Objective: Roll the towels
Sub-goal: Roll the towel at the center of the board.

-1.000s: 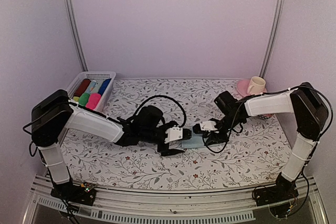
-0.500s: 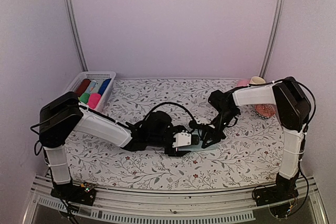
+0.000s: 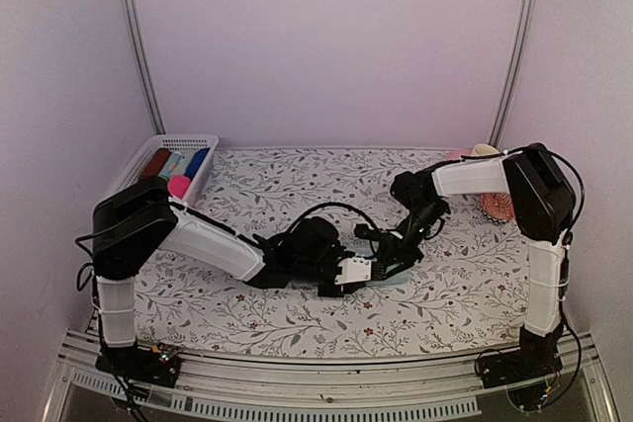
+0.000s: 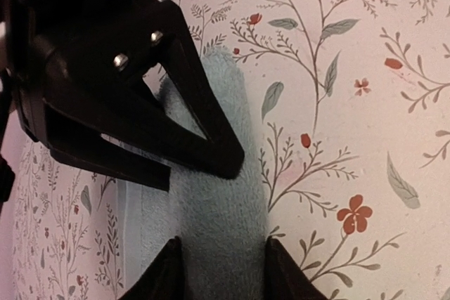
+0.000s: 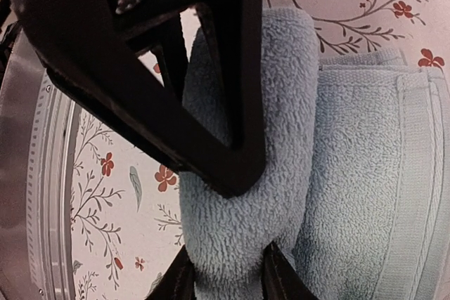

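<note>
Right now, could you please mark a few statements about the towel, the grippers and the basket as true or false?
1. The pale blue towel is partly rolled, with a flat part beside the roll. True.
2. Both grippers are at the white basket. False: the left gripper and the right gripper are both at the towel, mid-way across the floral tablecloth.
3. The right gripper's fingers pinch the rolled part. True.
4. The basket is empty. False: it holds coloured rolls.
</note>
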